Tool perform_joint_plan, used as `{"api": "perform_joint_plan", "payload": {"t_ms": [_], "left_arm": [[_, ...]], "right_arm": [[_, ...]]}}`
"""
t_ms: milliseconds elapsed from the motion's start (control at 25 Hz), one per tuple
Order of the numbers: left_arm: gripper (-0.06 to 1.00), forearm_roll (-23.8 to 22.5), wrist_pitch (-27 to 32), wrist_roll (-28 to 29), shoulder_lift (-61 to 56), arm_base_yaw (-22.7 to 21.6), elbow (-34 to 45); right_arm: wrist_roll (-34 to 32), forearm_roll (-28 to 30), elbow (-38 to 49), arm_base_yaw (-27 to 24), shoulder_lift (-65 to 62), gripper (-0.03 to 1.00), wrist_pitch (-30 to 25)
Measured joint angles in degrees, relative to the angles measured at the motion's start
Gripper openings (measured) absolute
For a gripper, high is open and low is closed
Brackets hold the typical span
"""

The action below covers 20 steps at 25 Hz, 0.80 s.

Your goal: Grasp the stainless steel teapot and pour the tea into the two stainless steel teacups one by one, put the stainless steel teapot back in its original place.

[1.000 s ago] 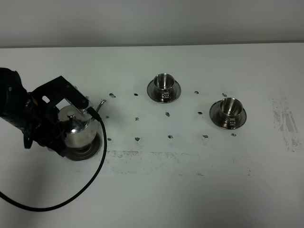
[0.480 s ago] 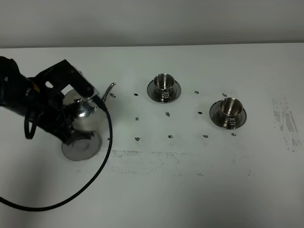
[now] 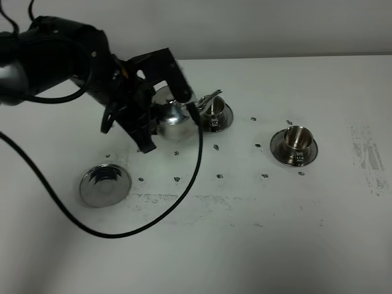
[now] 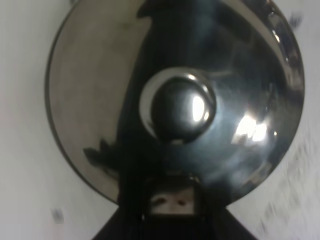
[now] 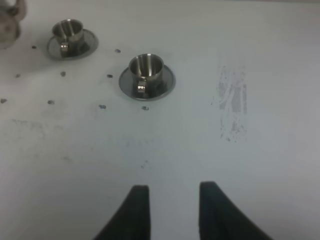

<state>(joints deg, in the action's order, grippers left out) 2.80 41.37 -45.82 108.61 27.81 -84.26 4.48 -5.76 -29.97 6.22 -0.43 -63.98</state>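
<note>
Your left claw (image 3: 152,120) is clenched on the shiny round-bodied steel teapot (image 3: 171,114), held aloft near the white desk's (image 3: 245,245) far edge, left of middle. Its thin spout (image 3: 210,98) points right, tip at the rim of the nearer small steel teacup (image 3: 212,108). The second steel teacup (image 3: 295,139) sits further right. Your right claw (image 5: 174,200) is released, holding nothing.

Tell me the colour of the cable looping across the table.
The thin looping cable is black; exterior high view shows it best.
</note>
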Motion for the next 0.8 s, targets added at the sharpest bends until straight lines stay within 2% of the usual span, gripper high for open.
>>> {"api": "perform_joint_plan", "payload": {"t_ms": [400,640,800], "left_arm": [[0.20,-0.43,11.30,-4.79,14.68,5.73,-26.80],[0.20,-4.83,15.79,-8.76,20.09,7.92,-36.41],[0.20,-7.35,17.22,-13.70,21.47,9.17,-38.47]], "right_arm": [[0.00,0.00,0.00,0.00,0.00,0.23,0.00],[0.00,0.00,0.00,0.00,0.00,0.23,0.00],[0.00,0.00,0.00,0.00,0.00,0.23,0.00]]}}
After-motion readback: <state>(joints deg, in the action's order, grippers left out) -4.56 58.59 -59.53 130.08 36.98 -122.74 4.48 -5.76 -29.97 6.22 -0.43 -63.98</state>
